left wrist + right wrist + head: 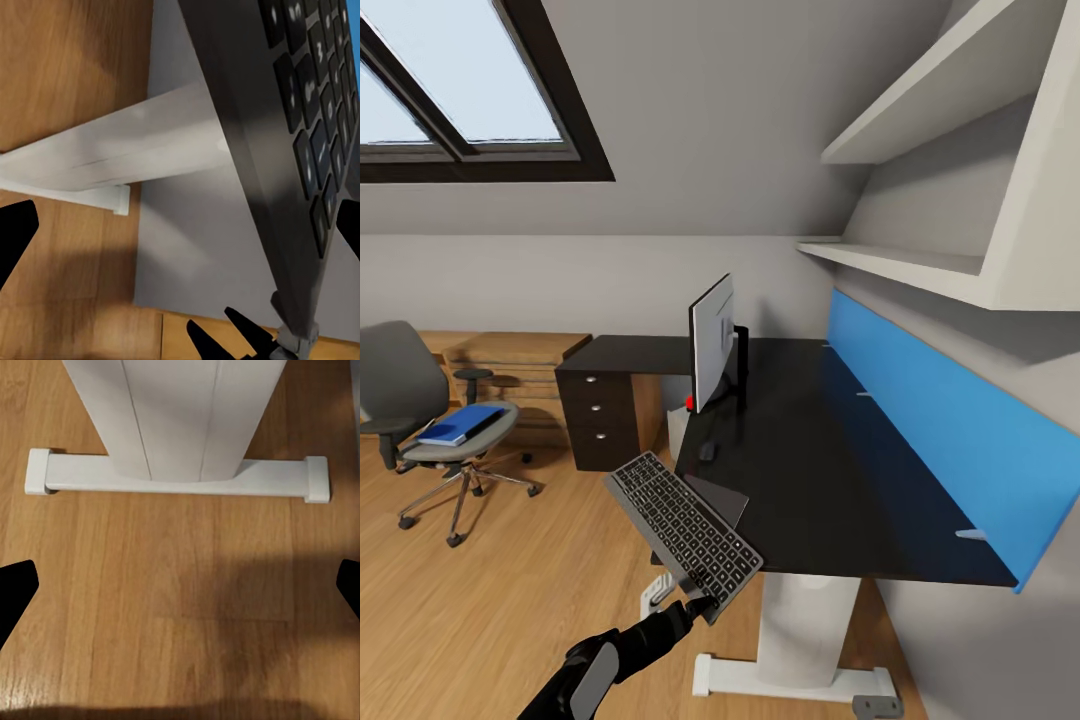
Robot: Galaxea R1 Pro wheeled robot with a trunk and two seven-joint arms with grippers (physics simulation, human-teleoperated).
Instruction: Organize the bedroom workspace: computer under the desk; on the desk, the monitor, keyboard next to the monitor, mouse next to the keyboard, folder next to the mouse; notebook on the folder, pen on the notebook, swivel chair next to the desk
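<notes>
My left gripper [703, 603] grips the near corner of the keyboard [682, 528], a grey-framed board with black keys. I hold it tilted in the air just off the front edge of the black desk [840, 470]. In the left wrist view the keyboard [300, 150] runs edge-on between the dark fingers [15, 240]. On the desk stand the monitor [712, 343], the small mouse [707, 450] and a dark notebook [725, 497] partly behind the keyboard. The blue folder [460, 424] lies on the swivel chair [410, 400] at the left. My right gripper [180, 585] is open over the floor.
A dark three-drawer unit [600, 420] stands under the desk's far wing, with a light-wood dresser [510, 370] behind the chair. The desk's white leg and foot [172, 472] rest on the wooden floor. A blue wall panel [950, 440] and white shelves [920, 265] line the right side.
</notes>
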